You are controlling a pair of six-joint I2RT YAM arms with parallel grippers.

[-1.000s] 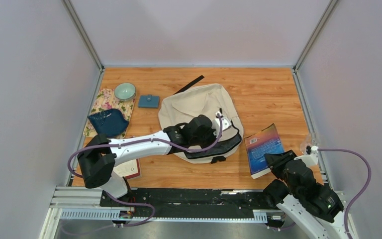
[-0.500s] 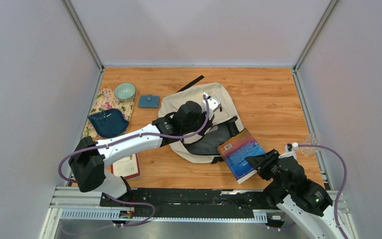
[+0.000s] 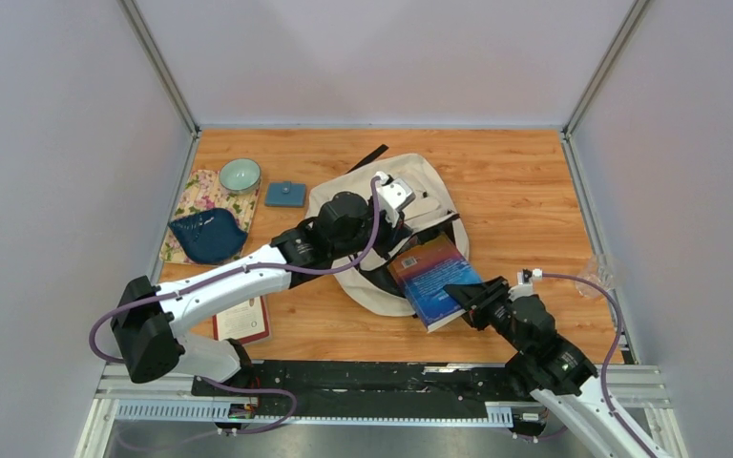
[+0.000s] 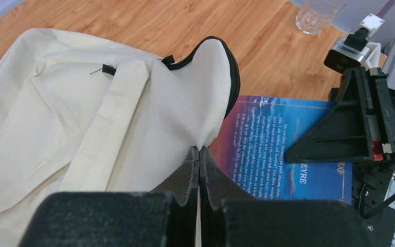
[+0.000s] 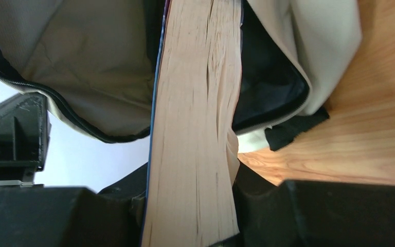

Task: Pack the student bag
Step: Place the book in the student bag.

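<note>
Two grey walls [image 3: 57, 143] flank my wooden table [image 3: 515, 181]; the bag [image 3: 429, 181] lies mid-table. My left pincer [image 4: 199, 152] reaches across, pinching its rim up; my right pincer [image 3: 466, 294] clamps a book [image 3: 431, 277] at the opening.

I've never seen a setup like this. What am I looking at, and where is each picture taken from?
These are two robot arms bolted at the near edge of a wooden table. The wide picture comes from a fixed camera above and behind them; the other two come from a camera on each wrist. The left gripper pinches the rim of the cream backpack, holding its opening up. The right gripper grips a blue-covered book, its far end at that opening. Also there: a teal bowl, a dark blue soft pouch on a floral cloth, a small blue pouch and a clear glass.
</note>
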